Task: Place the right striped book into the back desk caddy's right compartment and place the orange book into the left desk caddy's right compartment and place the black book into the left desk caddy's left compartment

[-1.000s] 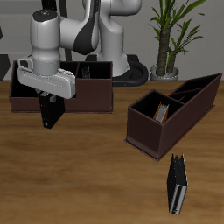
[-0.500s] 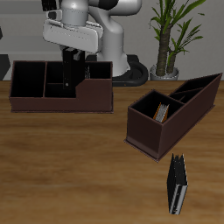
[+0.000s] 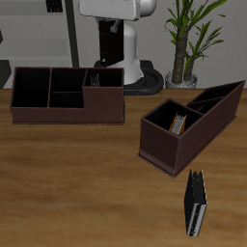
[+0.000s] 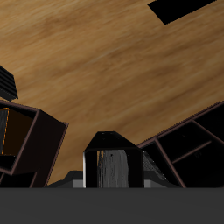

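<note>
Status: striped book [image 3: 96,77] stands in the back caddy [image 3: 68,95]; orange book [image 3: 178,123] sits in the left caddy [image 3: 188,125]; black book [image 3: 195,203] hangs in the pincer, unplaced. Pincer is raised; it is closed on the black book.

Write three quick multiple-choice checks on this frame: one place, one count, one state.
1. The black book is: A) in a caddy B) in the gripper, above the table C) on top of a caddy
2. Desk caddies in view: A) one B) two C) three
3. The orange book is: A) stowed in a caddy B) loose on the table C) in the gripper

1 B: it hangs from the closed gripper.
2 B: back desk caddy and left desk caddy.
3 A: it sits inside the left desk caddy.
</note>
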Robot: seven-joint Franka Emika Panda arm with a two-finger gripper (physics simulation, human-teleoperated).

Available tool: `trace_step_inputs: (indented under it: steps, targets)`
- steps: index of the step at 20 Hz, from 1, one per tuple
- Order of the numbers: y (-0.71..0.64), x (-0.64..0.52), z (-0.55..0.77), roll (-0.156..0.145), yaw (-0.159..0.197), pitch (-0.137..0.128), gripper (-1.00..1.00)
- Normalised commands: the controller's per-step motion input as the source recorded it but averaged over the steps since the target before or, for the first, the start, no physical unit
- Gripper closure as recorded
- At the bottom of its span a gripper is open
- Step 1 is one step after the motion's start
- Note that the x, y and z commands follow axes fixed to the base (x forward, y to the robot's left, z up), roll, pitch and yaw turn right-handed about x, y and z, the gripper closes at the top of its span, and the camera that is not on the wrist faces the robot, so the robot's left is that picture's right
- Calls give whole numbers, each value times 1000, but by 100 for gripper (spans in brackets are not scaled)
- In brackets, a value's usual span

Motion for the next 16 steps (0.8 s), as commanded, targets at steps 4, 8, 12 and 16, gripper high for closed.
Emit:
trace_step_inputs:
  steps: [4, 8, 12, 16]
  targets:
    - [473, -694, 96, 32, -100, -73, 100]
    - [561, -567, -93, -10, -54, -31, 100]
    - [287, -159, -20, 37, -107, 48, 100]
    - [403, -201, -81, 45, 3, 5, 100]
